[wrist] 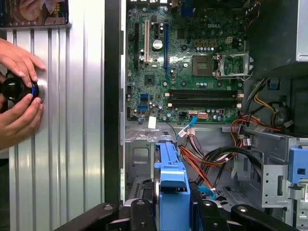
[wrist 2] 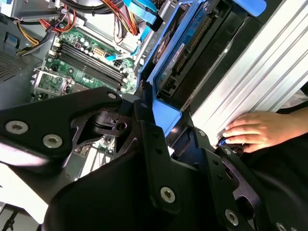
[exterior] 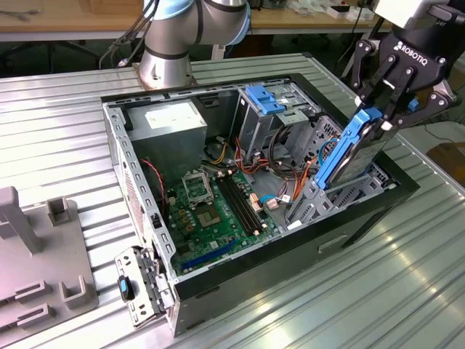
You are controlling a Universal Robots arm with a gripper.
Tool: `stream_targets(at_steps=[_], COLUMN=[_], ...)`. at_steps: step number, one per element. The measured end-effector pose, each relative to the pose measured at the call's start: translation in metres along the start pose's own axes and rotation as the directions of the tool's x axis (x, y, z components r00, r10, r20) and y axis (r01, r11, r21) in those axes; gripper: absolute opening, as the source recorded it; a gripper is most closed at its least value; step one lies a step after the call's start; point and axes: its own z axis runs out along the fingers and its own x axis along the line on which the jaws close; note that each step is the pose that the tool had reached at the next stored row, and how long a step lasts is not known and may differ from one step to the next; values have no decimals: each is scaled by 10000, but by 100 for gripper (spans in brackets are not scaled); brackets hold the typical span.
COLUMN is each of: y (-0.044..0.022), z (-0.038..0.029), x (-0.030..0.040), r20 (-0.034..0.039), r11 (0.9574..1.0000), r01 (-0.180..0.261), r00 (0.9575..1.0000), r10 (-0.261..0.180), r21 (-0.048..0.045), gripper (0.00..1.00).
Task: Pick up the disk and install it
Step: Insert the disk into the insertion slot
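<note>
1. Your gripper [exterior: 386, 116] is clamped on the disk [exterior: 356, 153]. Its black fingers pinch the upper end of the blue carrier from both sides, above the open case [exterior: 363, 218].
2. The disk is held clear of the case floor and tilted. Its long axis slopes from the gripper down into the case, and its lower end sits at the metal bay [exterior: 320, 200] along the case's front wall.
3. In the first wrist view the disk [wrist: 172, 192] shows edge-on between the fingers, its narrow blue rail pointing toward the motherboard [wrist: 192, 62].
4. Room is tight at the lower end. Orange and red cables [exterior: 301, 174] lie just beside it inside the case, and the bay's metal walls flank it.
5. The case has its side panel off, and the space over the motherboard [exterior: 211, 211] is open.
6. Outside the case, the ribbed metal table [exterior: 407, 291] runs along the front wall.
7. A person's hands [wrist: 19, 120] hold a black knob [wrist: 14, 89] on that table near the case; the second wrist view shows one hand [wrist 2: 255, 130] there, just beyond the case edge.
</note>
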Motion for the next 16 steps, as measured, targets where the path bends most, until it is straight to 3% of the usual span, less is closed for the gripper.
stream_targets(at_steps=[8,16], y=[-8,-20], z=[78,198], x=[-1,-3], r20=[0,0], r11=[10000,10000], r01=[0,0], r00=[10000,10000], r10=[0,0], r21=[0,0], gripper=[36,36])
